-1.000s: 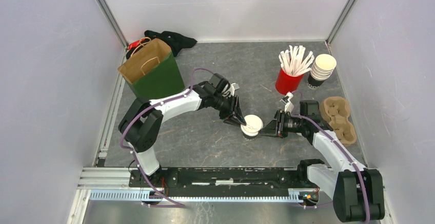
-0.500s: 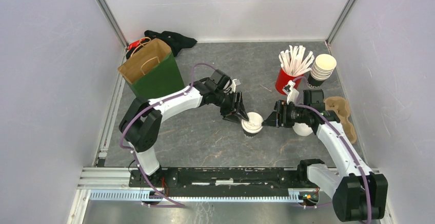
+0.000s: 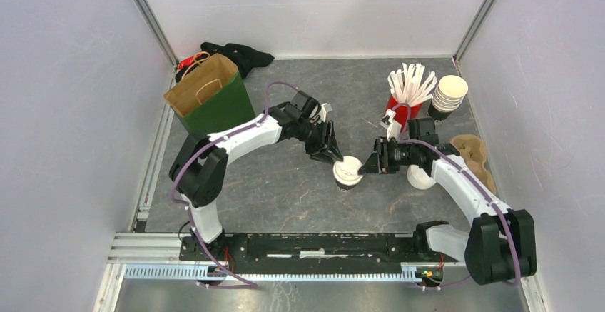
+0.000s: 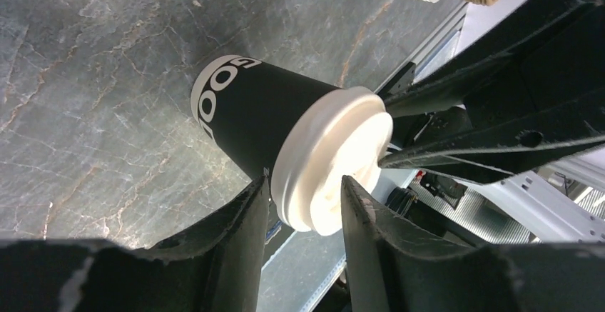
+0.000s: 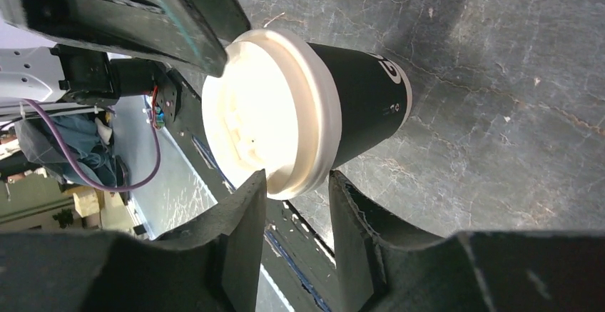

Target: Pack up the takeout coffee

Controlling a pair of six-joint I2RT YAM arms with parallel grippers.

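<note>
The grey marbled tabletop [image 3: 285, 190] carries everything. At its 10 o'clock stands a paper bag [image 3: 210, 98], brown with a green face, its mouth open. A black cloth [image 3: 239, 55] lies behind it at 11 o'clock. At 3 o'clock lies a brown cardboard cup carrier [image 3: 476, 153], partly hidden by the right arm. At 1 o'clock is a red cup [image 3: 404, 105] full of white sticks [image 3: 410, 80], with a stack of lidless cream cups [image 3: 449, 94] just beside it.

One lidded coffee cup [image 3: 347, 172], dark with pale lettering and a white lid, stands upright just off centre toward 4 o'clock. A stack of white lids stands to its 3 o'clock, beside the carrier and under the right forearm.

The left jaws meet the centre cup's lid at its 10 o'clock edge. They stand narrowly parted, with the lid's rim between them. The right jaws meet the lid at its 3 o'clock edge, parted about as much and also straddling the rim. For either pair, I cannot tell whether they are pinching the rim or only bracketing it.
</note>
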